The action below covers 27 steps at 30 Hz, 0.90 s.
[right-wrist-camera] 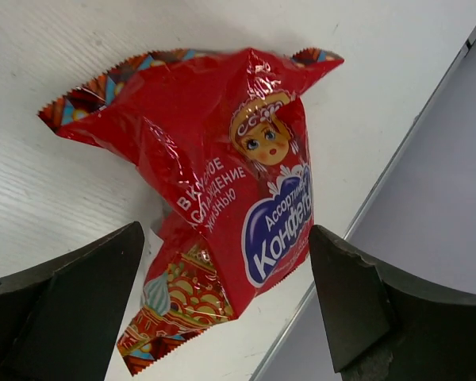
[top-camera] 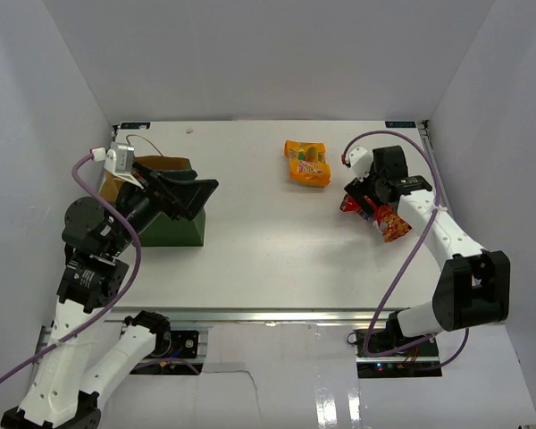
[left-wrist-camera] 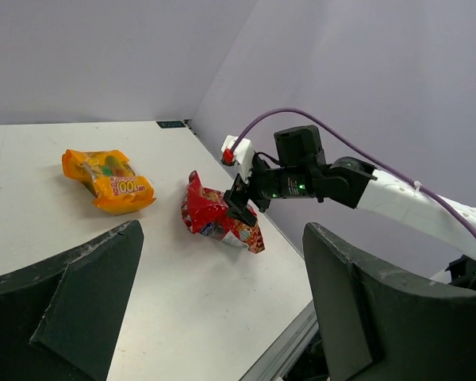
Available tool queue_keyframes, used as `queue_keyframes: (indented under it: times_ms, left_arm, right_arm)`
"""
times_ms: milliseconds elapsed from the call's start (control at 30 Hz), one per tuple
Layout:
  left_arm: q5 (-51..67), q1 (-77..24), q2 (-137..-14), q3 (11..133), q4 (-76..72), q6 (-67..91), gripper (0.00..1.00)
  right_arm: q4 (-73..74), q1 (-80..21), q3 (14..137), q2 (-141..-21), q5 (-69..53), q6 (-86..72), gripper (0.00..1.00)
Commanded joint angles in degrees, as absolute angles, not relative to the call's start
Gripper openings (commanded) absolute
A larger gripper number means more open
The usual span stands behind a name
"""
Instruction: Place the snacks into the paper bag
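**Snacks lay out of the paper bag, both grippers spread wide**

Seen from above, the paper bag (top-camera: 177, 232) stood on the left part of the table (top-camera: 268, 268), dark green outside with brown paper showing at its mouth. A thin loop handle rose at its far side. The left gripper (top-camera: 195, 195) hung over the paper bag, on the side that faced the snacks, and its fingers (left-wrist-camera: 71, 305) were spread wide apart.

Two snacks were visible, both outside the paper bag. The orange pouch (top-camera: 307, 163) lay flat on the table, well to the right of the paper bag and farther back. The red bag (right-wrist-camera: 222, 175), crinkled and glossy with a doll's face printed on it, lay farther right again, well apart from the paper bag and close to the opposite edge of the table.

The right gripper (top-camera: 364, 198) was over the red bag. Its fingers (right-wrist-camera: 357, 302) were spread. Whether either finger touched the wrapper could not be told from these views.
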State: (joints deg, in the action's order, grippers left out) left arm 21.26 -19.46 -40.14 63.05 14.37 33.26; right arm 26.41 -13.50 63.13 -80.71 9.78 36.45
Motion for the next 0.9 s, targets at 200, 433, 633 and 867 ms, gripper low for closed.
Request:
queue_keyframes:
  times_ms: [200,433,633,867]
  left_arm:
    - [21.27,-19.25,-37.27,62.23,13.27,33.84,0.92]
    - [20.74,-19.25,-35.6,61.44,13.8,35.24,0.92]
    - [20.04,-19.25,-34.8,61.35,14.33,35.42,0.92]
    - [20.48,-19.25,-35.95,62.49,14.33,35.07,0.92]
  right_arm:
    - [29.53,-10.64,66.17,-90.77,11.34,34.81,0.92]
    - [29.53,-8.88,69.52,-98.17,9.23,32.79,0.9]
    - [29.44,-7.83,67.95,-98.35,5.54,32.17,0.62]
    - [29.62,-5.54,66.01,-96.68,-1.56,32.08,0.24]
